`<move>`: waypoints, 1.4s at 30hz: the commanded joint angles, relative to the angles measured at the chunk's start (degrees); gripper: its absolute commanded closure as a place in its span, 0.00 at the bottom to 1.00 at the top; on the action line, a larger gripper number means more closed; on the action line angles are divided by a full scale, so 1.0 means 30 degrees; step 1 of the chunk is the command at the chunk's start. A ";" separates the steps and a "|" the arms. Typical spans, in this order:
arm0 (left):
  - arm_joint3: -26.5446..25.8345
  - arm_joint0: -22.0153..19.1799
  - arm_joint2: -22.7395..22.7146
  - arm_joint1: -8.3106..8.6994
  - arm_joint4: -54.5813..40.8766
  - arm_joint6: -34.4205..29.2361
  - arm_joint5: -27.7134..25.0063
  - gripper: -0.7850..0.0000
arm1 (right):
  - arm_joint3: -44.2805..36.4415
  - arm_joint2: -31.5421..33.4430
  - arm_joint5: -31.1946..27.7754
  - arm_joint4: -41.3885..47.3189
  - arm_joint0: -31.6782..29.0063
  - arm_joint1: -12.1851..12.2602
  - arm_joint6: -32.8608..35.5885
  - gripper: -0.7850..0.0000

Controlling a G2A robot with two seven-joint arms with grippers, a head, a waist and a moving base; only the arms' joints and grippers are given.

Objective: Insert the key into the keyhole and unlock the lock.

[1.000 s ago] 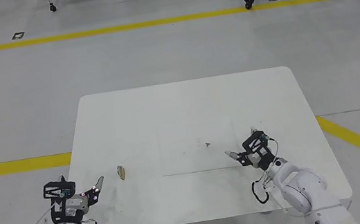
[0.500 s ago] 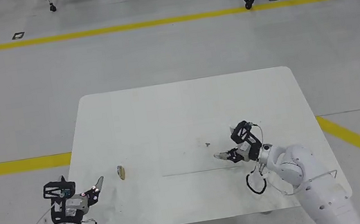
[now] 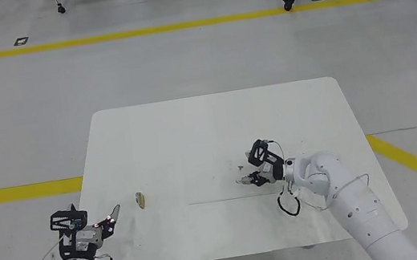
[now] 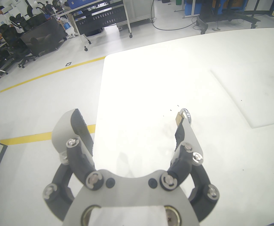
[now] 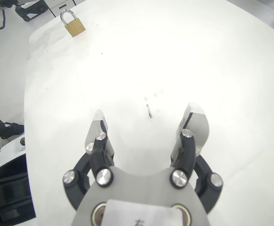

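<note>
The white tabletop carries a small brass lock and a key, well apart from each other. Taking the top view as a dial centred on the tabletop, the lock lies out toward 8 o'clock, near the left edge, standing upright. In the right wrist view its silver shackle is seated in the body and it sits far across the surface.

The key is a thin dark sliver on the tabletop close to the middle, just toward 4 o'clock. It is too small to tell which end is the blade.

The right gripper hangs low over that spot, its arm coming in from 4 o'clock. In its own wrist view the right gripper has its fingers spread wide, and the key lies in the gap just at the level of the tips, touching neither.

The left gripper sits at the tabletop's corner at 8 o'clock, pointing toward the lock, which is just beyond it at its 2 o'clock. In the left wrist view the left gripper also has its fingers wide apart with nothing between them, and the lock peeks out past one fingertip, not held
</note>
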 commanded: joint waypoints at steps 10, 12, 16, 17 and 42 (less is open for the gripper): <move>0.0000 0.0000 0.0000 0.0000 0.0000 0.0000 0.0000 0.00 | 0.0662 -0.0652 -0.0252 -0.1237 0.0529 -0.0019 -0.1550 1.00; 0.0000 0.0000 0.0000 0.0000 0.0000 0.0000 0.0000 0.00 | 0.0738 -0.0726 -0.0263 -0.1308 0.0588 -0.0020 -0.1677 1.00; 0.0000 0.0000 0.0000 0.0000 0.0000 0.0000 0.0000 0.00 | 0.0729 -0.0514 -0.0482 -0.1363 0.0513 0.0087 -0.2386 1.00; 0.0000 0.0000 0.0000 0.0000 0.0000 0.0000 0.0000 0.00 | 0.0655 -0.0400 -0.0384 -0.1450 0.0429 0.0132 -0.2618 1.00; 0.0000 0.0000 0.0000 0.0000 0.0000 0.0000 0.0000 0.00 | -0.1630 0.1099 0.2651 -0.0834 -0.2006 0.0619 -0.4578 1.00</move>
